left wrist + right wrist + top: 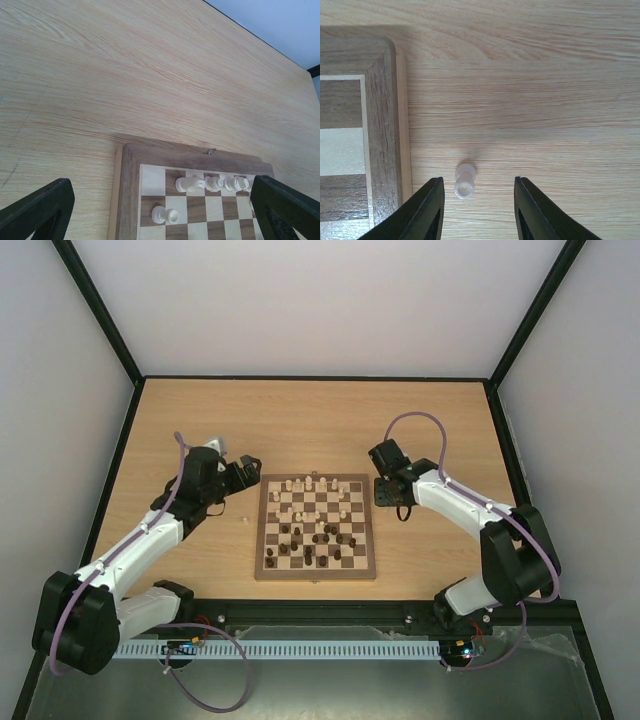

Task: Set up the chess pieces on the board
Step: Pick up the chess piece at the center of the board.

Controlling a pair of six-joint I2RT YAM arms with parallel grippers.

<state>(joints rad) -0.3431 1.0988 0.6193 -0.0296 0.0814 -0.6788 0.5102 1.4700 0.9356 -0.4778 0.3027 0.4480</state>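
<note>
Black fingers [427, 210] of the right gripper [480, 212] stand apart, holding nothing. 1 tiny pale cream turned wooden pawn [465, 181] sits on the light wood-grain table [545, 100] between them, nearer 1 finger and just beside the mid-brown border of the square checkered wooden chessboard [382, 125]. The left gripper [160, 220] is spread wide and empty too, over the board's far left corner. From above, cream pieces [307, 484] stand here and there in the 2 far rows, some further in. Dark brown pieces [320, 538] lie scattered unevenly over the near half.
</note>
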